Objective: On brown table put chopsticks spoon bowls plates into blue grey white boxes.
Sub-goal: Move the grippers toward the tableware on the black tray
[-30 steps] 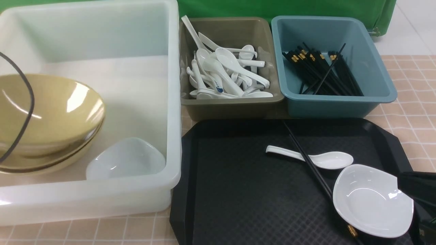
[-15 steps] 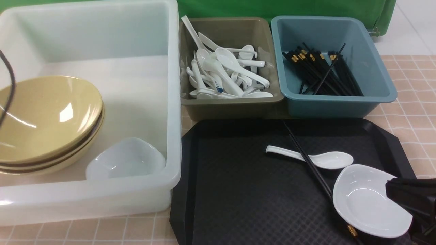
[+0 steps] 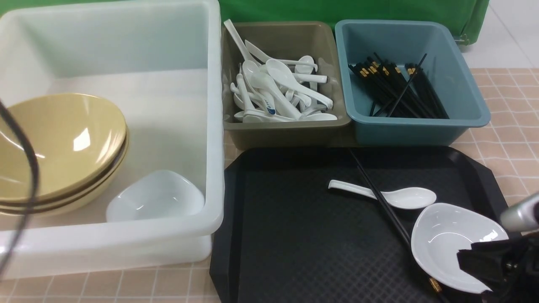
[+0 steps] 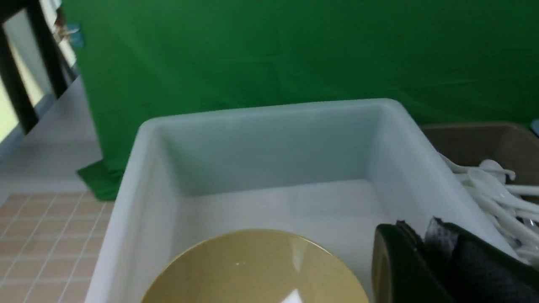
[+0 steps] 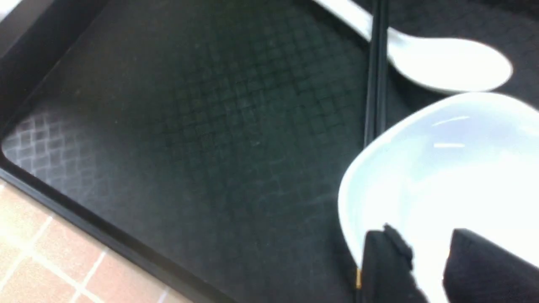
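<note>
Right pincer (image 5: 423, 242) spread, fingers over near rim of white plate (image 3: 442, 240) on black tray (image 3: 294, 235). Chopsticks (image 3: 381, 198) cross spoon (image 3: 408, 198) handle, run under plate's edge. Left pincer (image 4: 421, 235) pressed together above white box (image 3: 214, 126), which holds stacked yellow bowls (image 3: 63, 139) and second plate (image 3: 156, 198). Grey box (image 3: 286, 130) of spoons, blue box (image 3: 421, 130) of chopsticks behind tray on tabletop (image 3: 513, 147).
</note>
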Controlling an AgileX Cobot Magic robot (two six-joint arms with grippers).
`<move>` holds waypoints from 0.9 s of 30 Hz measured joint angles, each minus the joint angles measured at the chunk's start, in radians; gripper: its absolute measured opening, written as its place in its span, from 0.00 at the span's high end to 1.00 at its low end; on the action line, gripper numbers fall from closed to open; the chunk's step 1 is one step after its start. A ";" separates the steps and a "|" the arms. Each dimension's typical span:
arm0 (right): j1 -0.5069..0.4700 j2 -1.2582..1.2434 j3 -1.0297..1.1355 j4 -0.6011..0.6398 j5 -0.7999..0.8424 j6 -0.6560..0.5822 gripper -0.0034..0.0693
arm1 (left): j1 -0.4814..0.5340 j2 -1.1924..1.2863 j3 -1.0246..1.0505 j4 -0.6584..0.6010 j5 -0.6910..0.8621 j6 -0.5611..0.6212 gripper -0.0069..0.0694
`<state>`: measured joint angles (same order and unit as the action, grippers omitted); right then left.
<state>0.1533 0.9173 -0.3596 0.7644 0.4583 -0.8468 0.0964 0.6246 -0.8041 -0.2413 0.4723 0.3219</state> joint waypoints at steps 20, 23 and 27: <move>0.109 0.599 -0.505 -0.288 0.163 0.109 0.42 | -0.186 -0.230 0.428 -0.007 -0.280 0.030 0.91; 0.143 0.665 -0.541 -0.380 0.147 0.188 0.40 | -0.186 -0.230 0.428 -0.007 -0.280 0.030 0.91; 0.162 0.744 -0.587 -0.465 0.141 0.269 0.39 | -0.186 -0.230 0.428 -0.008 -0.280 0.030 0.91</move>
<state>0.3152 1.6616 -0.9462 0.2997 0.5992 -0.5775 -0.0901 0.3943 -0.3764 -0.2493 0.1919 0.3518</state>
